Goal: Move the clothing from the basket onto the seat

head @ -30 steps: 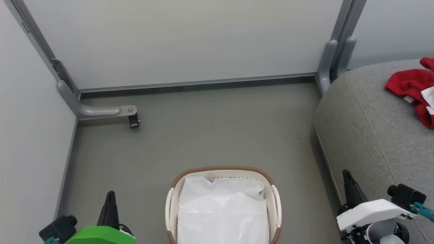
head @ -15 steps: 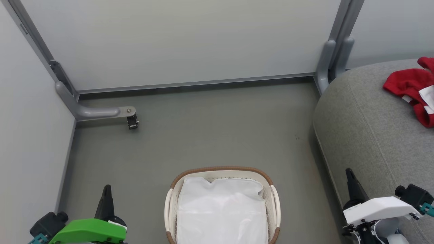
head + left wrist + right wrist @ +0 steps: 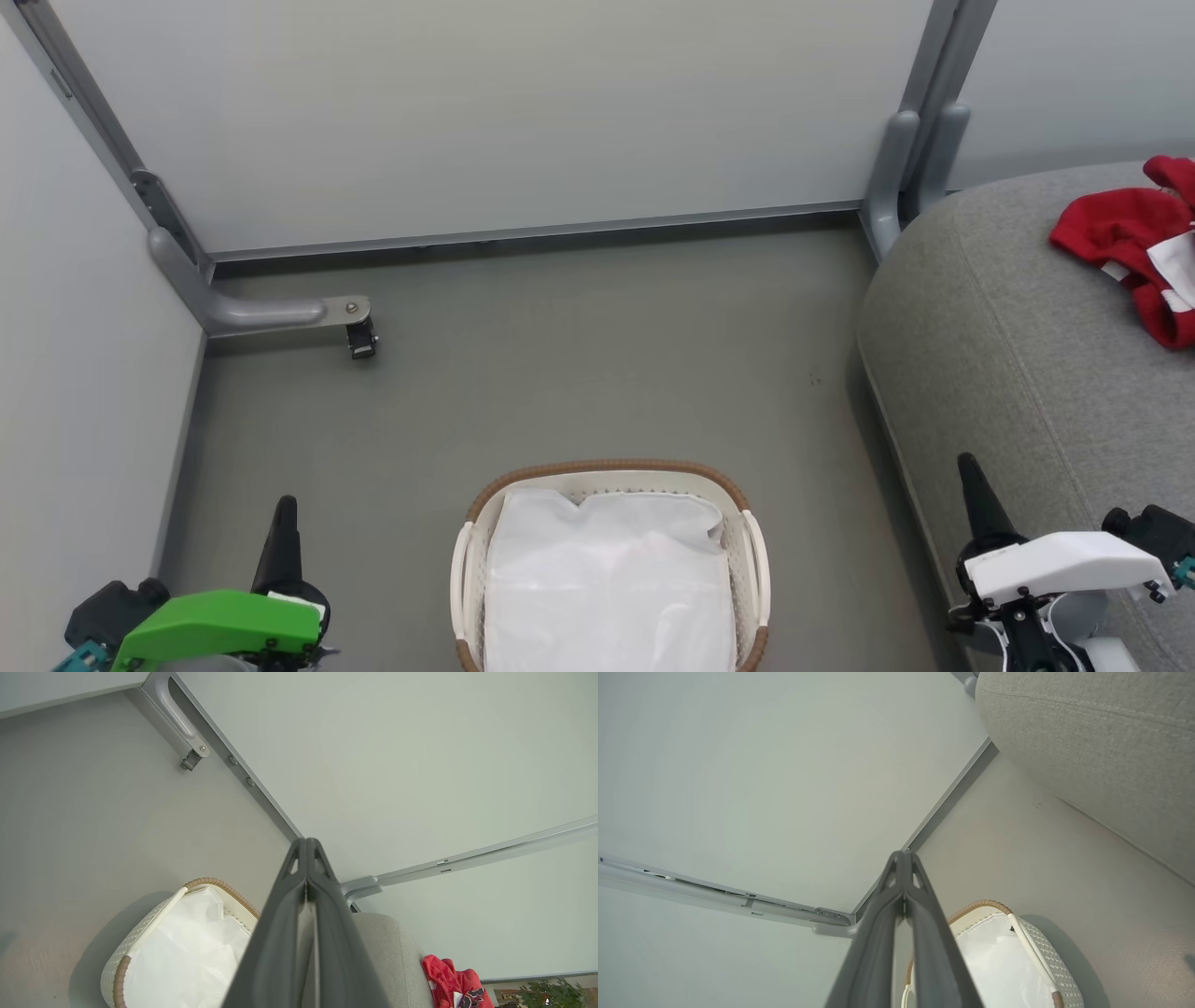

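Both grippers sit further out from the basket than a sec ago. L gripper has slid to its own left and higher in head view, and R gripper has slid to its right. The cam has shifted a little too. L gripper's fingers are pressed together tip to tip w/ nothing btwn them. R gripper is the same, fingers flat on each other and holding nothing. Both point fwd, away from the robot.

Btwn the two grippers, apart from both, the basket stands on the grey floor, brown rim up, a white handle on each side. A white cloth sheet lies spread across its inside.

The seat is just to the right of R gripper & runs on ahead of it. That gripper's fingers show over the seat's rounded edge in head view; can't tell if they touch.

The clothing lies on top of the seat, well ahead & to the right of R gripper and well apart from the basket. It's a crumpled red heap w/ white patches, cut off by the frame edge.

Farthest ahead of both grippers is a pale partition panel w/ a grey frame. A small black caster on a grey foot is ahead of L gripper. An upright post is ahead of R gripper, by the seat's far end.
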Robot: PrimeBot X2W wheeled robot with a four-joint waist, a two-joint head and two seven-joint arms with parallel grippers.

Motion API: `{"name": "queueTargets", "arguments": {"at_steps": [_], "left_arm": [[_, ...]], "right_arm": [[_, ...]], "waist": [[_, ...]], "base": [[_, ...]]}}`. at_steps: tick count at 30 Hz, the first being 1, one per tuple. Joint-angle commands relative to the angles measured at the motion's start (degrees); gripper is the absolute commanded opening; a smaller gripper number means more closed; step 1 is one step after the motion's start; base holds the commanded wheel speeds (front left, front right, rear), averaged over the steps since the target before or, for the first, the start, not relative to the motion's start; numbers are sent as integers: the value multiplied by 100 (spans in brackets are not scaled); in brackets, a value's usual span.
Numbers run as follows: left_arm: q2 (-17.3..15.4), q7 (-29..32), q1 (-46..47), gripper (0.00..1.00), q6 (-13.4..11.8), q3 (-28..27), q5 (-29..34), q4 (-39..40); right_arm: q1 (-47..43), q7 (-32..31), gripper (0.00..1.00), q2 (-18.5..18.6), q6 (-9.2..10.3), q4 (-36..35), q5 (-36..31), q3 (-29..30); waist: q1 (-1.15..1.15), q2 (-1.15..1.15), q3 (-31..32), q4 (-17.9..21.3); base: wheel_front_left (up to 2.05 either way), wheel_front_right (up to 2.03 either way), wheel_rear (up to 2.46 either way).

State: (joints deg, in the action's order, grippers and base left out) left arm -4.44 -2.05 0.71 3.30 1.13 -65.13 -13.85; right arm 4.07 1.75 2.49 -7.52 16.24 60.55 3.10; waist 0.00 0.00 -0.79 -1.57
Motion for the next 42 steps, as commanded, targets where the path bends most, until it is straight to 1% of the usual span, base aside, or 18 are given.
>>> {"name": "queueTargets", "arguments": {"at_steps": [1, 20, 42], "left_arm": [[-6, 44, 171, 0, 57, -67, -165, 33], [49, 329, 321, 0, 187, -306, -1075, 17], [89, 605, 469, 0, 323, -550, -1967, -3]], "right_arm": [[106, -46, 0, 33, 2, -84, 171, 32], [159, -330, 0, 40, 3, -139, 1236, 144], [203, -600, 0, 49, 3, -194, 2267, 260]], "waist": [[0, 0, 2, 3], [0, 0, 19, 48], [0, 0, 39, 100]], "base": [[0, 0, 0], [0, 0, 0], [0, 0, 0]]}}
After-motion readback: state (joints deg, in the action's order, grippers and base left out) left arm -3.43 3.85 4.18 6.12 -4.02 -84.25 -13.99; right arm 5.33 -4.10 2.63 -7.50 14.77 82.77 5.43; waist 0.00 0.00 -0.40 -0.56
